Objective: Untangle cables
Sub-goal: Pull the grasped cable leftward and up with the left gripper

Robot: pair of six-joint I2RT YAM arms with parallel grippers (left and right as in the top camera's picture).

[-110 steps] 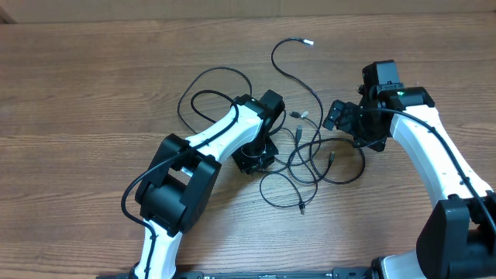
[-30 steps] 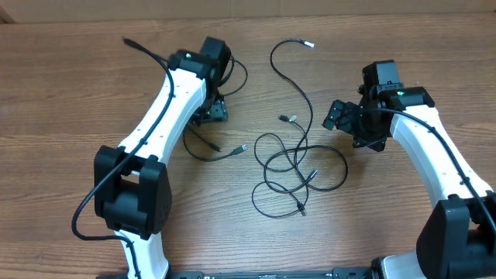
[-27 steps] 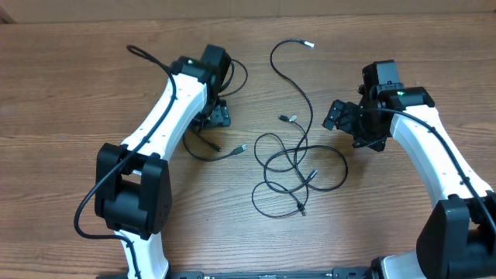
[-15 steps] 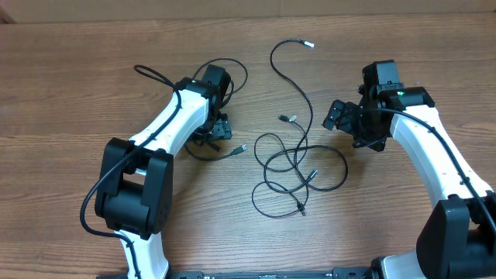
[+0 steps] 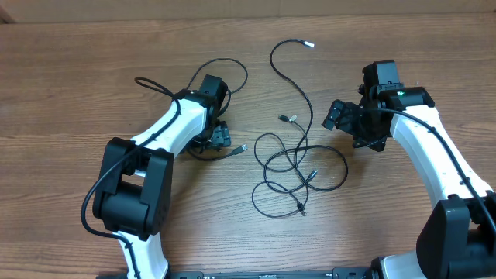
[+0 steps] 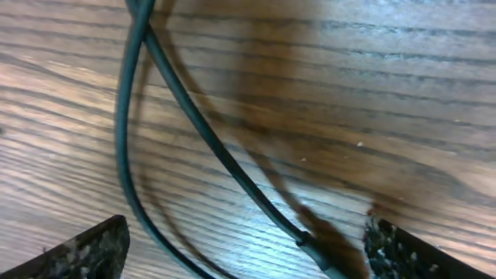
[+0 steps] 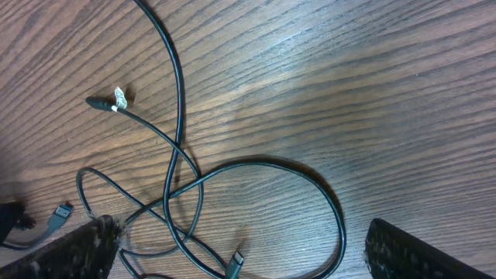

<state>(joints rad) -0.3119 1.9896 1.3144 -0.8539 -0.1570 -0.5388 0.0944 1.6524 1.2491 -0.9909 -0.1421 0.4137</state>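
Note:
Thin black cables lie on the wooden table. One cable [image 5: 240, 147] lies apart at the left, its plug pointing right. My left gripper [image 5: 216, 138] hangs low over it, open; in the left wrist view two strands of that cable [image 6: 194, 132] run on the wood between the wide-apart fingertips [image 6: 89, 252], touching neither. The tangled cables [image 5: 298, 167] loop over each other at the centre, and one long end [image 5: 308, 44] curls to the back. My right gripper [image 5: 333, 116] stands open just right of the tangle; its wrist view shows crossed loops [image 7: 182, 167] and a plug [image 7: 236, 260] between the jaws, unheld.
A short plug end [image 5: 285, 118] lies beside the long strand, seen as a silver tip [image 7: 116, 97] in the right wrist view. The left arm's own thick cable [image 5: 151, 84] arches behind it. The table's back edge [image 5: 248, 15] meets a pale wall.
My left arm has moved from the centre to the left and toward the back, over the separated cable, and its jaws have opened. The right arm has not moved, but the central tangle has shifted and loosened.

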